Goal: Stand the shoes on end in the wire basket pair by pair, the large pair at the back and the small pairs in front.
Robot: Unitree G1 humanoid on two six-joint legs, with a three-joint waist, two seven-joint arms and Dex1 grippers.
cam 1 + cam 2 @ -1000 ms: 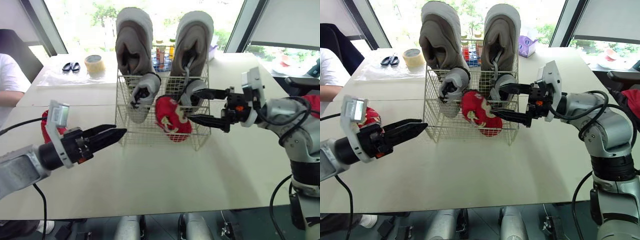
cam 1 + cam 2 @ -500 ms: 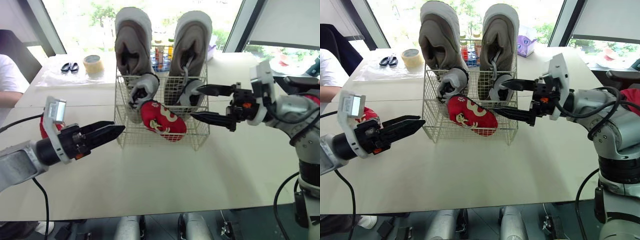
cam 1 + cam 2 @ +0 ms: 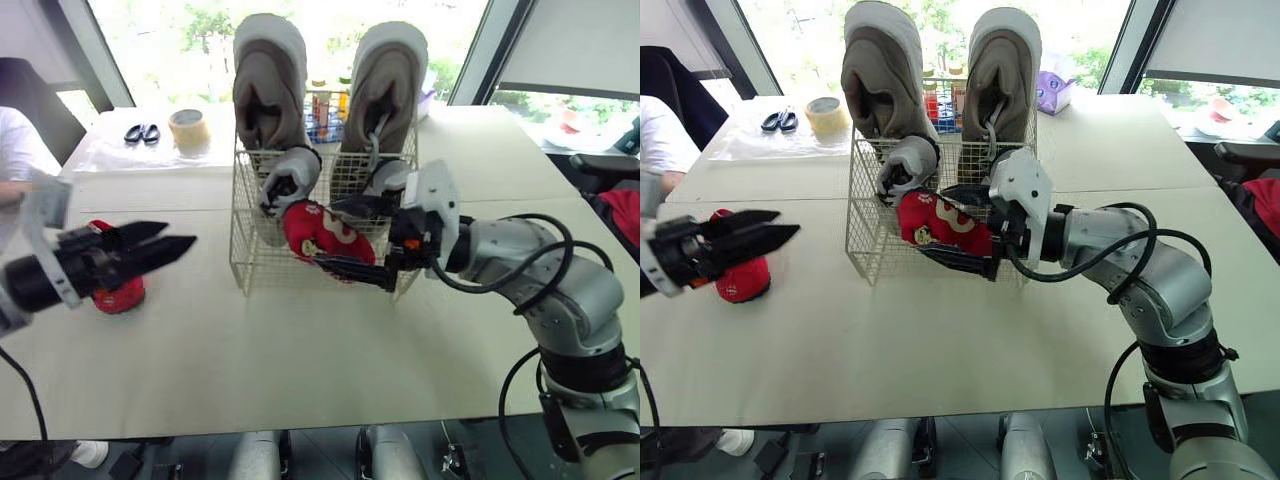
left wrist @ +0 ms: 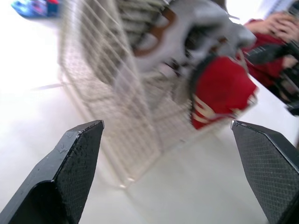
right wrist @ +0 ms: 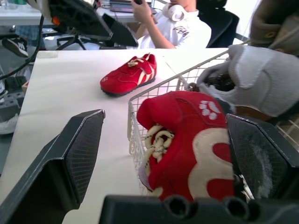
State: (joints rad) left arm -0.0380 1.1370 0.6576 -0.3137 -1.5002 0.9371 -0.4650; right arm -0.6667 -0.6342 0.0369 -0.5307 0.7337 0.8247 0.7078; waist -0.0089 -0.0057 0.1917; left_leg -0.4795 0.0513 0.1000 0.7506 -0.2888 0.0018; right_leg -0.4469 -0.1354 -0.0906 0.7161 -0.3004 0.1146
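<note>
A pale table [image 3: 300, 350] holds a wire basket [image 3: 865, 240]. At the basket's back a large taupe pair [image 3: 268, 80] stands on end, with a small grey pair [image 3: 288, 175] just in front. At the basket's front a red shoe [image 3: 325, 238] lies slanted, not upright. The right gripper [image 5: 163, 140] straddles it, fingers wide, not clamping. A second red shoe [image 3: 740, 280] lies well left of the basket, beside the left gripper [image 3: 170, 238], also spread. Risk: closing askew could snag wire, drag the basket, or topple the grey pair.

The arms [image 3: 1160, 270] are silver-grey with black cables [image 3: 1107, 403] and black cross-hatched claw fingers [image 5: 79, 154].
</note>
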